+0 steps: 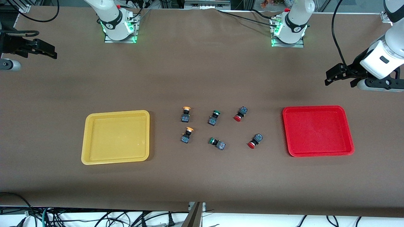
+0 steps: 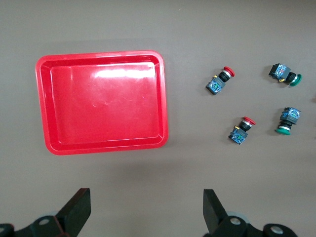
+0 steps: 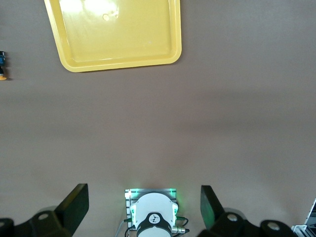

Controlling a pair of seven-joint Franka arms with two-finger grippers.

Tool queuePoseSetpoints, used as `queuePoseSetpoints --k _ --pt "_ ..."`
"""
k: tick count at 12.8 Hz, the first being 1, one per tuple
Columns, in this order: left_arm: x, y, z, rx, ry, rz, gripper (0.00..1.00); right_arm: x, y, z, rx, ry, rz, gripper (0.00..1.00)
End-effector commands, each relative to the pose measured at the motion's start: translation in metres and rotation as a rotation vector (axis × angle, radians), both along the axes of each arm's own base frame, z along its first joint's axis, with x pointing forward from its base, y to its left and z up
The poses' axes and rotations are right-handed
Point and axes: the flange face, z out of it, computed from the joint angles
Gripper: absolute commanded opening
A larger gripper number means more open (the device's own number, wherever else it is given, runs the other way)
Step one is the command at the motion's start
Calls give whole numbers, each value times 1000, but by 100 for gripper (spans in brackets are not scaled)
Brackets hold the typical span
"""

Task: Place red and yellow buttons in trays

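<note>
Red-capped buttons (image 1: 240, 114) and yellow-capped buttons (image 1: 186, 114) loose between empty yellow tray (image 1: 115, 157) and red tray (image 1: 318, 152), left gripper (image 2: 147, 210) and right gripper (image 3: 144, 207) wide, fingertips in view.

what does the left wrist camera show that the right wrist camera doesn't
Only the left wrist view shows the red tray, empty, with two red buttons and two green buttons lying on the table beside it.

Only the right wrist view shows the yellow tray, also empty, and the right arm's base.

Both show bare brown table and their own end effector open: the left end effector and the right end effector.
</note>
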Motion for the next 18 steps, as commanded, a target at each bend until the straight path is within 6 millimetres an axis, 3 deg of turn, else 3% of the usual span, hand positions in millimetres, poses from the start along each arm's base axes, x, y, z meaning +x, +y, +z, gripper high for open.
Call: queuePoseSetpoints --k 1,5,6,7,11,15,18 --pt "4 0 7 10 3 -3 100 7 -2 -5 4 11 1 100" --pt "3 0 6 10 6 -4 100 11 -1 -13 4 17 -2 100" --pt "3 -1 6 10 6 -4 100 20 0 -35 2 71 3 100" --pt "3 -1 6 10 6 -7 100 25 0 -45 -7 82 1 100" --pt "3 -2 6 11 7 -9 100 34 7 -64 5 108 -3 100" --pt "2 -2 10 11 14 -9 100 57 48 -103 54 101 43 100" --pt "2 -9 11 11 10 -21 100 76 110 -148 42 78 -16 100"
